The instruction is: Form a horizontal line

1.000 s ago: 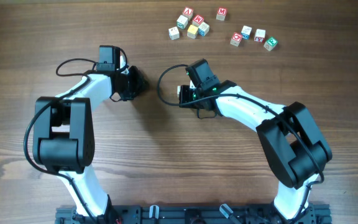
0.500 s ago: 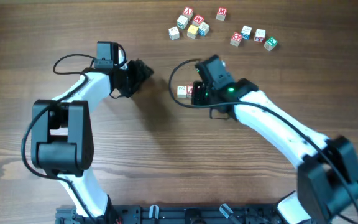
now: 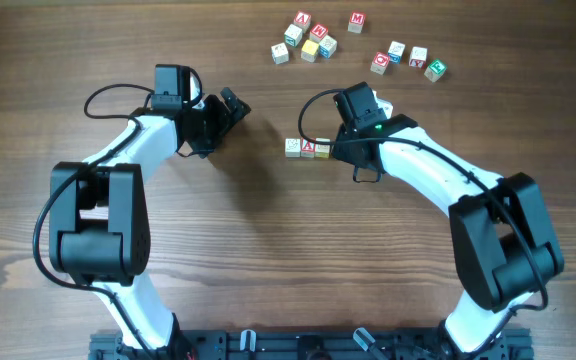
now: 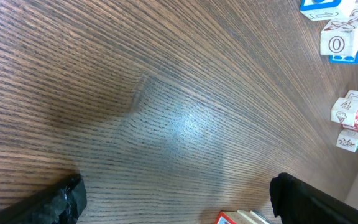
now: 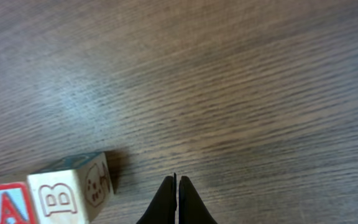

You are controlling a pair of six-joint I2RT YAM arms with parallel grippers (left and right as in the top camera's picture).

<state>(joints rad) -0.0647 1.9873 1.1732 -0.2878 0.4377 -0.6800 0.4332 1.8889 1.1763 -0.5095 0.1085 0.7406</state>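
**Worktop.** Both arms reach outward from their bases at the near edge of the wood-grain worktop (image 3: 268,260).

**Left claw** (image 3: 228,110). It is spread wide and holds nothing. It sits left of centre and points toward the middle of the worktop. In the left wrist view the two dark fingertips (image 4: 55,199) stand far apart, with bare wood and the edge of the cube row between them.

**Right claw** (image 5: 177,182). It is closed, with the fingertips pressed together and nothing between them. It sits just beside the right end of the row, near the end cube but not touching it.

**Horizontal line** (image 3: 308,148). It consists of three small cubes touching side by side at mid-worktop, between the two claws and closer to the right one. From left to right in the overhead view they are:
- the whitish cube (image 3: 293,147)
- the red "A" cube (image 3: 308,149)
- the pale yellow cube (image 3: 322,149), which shows a "B" on the face seen in the right wrist view

**Far edge.** The loose letter cubes lie in two scattered groups, one (image 3: 306,38) beyond the row and one (image 3: 408,60) further right. Both groups are well apart from the row.
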